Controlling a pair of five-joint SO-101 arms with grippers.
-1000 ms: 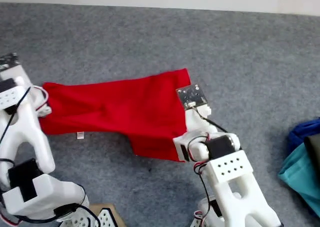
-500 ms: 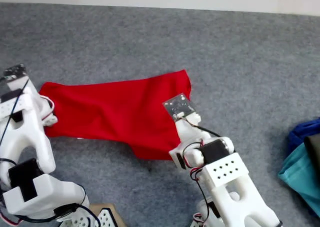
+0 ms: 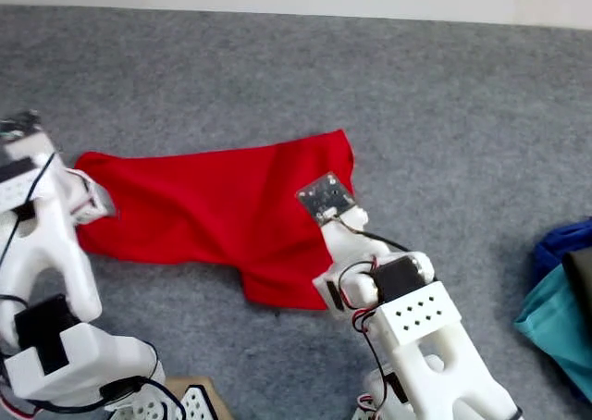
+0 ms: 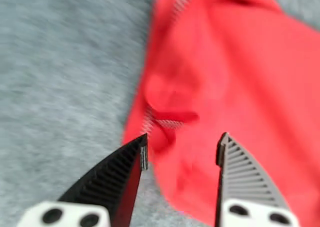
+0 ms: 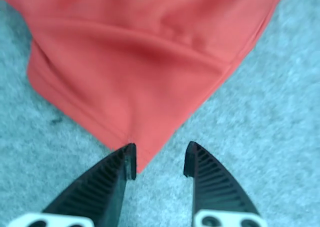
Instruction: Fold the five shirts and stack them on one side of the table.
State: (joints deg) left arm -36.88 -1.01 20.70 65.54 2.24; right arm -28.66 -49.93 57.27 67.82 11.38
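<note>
A red shirt (image 3: pixel 213 216) lies spread and creased on the grey carpeted table, left of centre. My left gripper (image 4: pixel 182 142) is open just above the shirt's left end (image 4: pixel 200 87), with bunched red cloth between and ahead of its fingers. In the high view the left arm (image 3: pixel 42 240) stands at that left end. My right gripper (image 5: pixel 159 159) is open, and a lower corner of the red shirt (image 5: pixel 130 87) reaches in between its fingertips. The right arm (image 3: pixel 379 286) leans over the shirt's right part.
A heap of other shirts sits at the table's right edge: a blue one (image 3: pixel 564 240) and a teal one (image 3: pixel 555 323) with a dark one between. A brown board (image 3: pixel 190 388) lies by the left arm's base. Bare grey carpet stretches behind and to the right.
The right wrist has shifted left and nearer over the shirt. The left gripper has swung right onto the shirt's left end. The shirt's lower edge has changed shape and its white tag is hidden.
</note>
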